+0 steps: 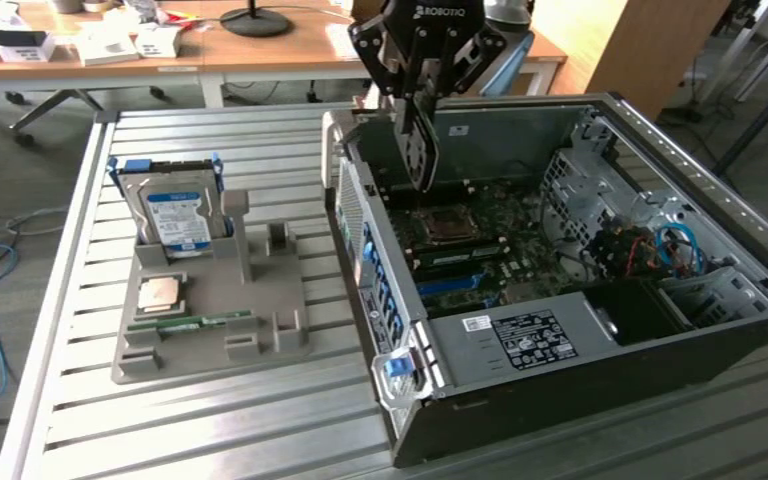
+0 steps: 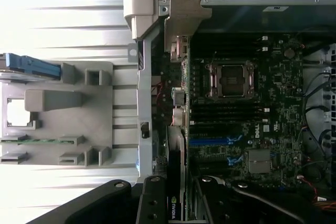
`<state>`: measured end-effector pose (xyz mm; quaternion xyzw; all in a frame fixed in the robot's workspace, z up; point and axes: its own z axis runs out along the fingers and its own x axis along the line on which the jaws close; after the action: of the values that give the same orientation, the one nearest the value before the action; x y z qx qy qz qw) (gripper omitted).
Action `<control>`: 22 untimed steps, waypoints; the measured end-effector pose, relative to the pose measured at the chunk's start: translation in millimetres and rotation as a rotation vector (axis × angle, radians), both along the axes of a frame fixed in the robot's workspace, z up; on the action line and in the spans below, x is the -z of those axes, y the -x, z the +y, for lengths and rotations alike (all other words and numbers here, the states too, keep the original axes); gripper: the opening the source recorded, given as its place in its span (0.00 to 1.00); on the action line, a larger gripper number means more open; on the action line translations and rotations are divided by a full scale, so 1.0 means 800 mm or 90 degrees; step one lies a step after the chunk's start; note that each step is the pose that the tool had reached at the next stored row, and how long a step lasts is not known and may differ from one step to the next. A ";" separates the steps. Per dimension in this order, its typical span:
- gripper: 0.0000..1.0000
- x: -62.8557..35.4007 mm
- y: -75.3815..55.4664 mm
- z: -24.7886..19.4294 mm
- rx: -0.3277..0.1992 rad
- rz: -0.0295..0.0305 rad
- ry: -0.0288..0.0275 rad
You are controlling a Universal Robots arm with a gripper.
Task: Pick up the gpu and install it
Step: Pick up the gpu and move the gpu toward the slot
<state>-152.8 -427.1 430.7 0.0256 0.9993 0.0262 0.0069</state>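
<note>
My gripper (image 1: 422, 85) hangs above the far left part of the open computer case (image 1: 704, 190) and is shut on the gpu (image 1: 419, 145). The gpu is a dark card held upright on edge, its lower edge over the motherboard (image 1: 504, 240) near the case's rear wall. In the wrist view the gpu (image 2: 176, 182) is seen edge-on between my black fingers (image 2: 152, 198), running up the picture to the left of the blue expansion slot (image 2: 210, 141). The card is above the board, not seated in a slot.
A grey parts holder (image 1: 264, 300) lies on the slatted metal table at the exterior view's left, with a hard drive (image 1: 177, 220) standing in it, a CPU (image 1: 160, 292) and a memory stick (image 1: 204, 322). Cables (image 1: 658, 250) fill the case's right side. Desks stand behind.
</note>
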 end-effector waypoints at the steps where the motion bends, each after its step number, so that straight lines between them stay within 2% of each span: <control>1: 0.26 0.000 -0.002 0.0000 0.000 0.0000 0.0000; 22: 0.26 0.000 -0.060 0.0000 0.000 0.0000 -0.0007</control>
<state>-105.1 -427.2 430.7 0.0255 0.9993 0.0268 0.0069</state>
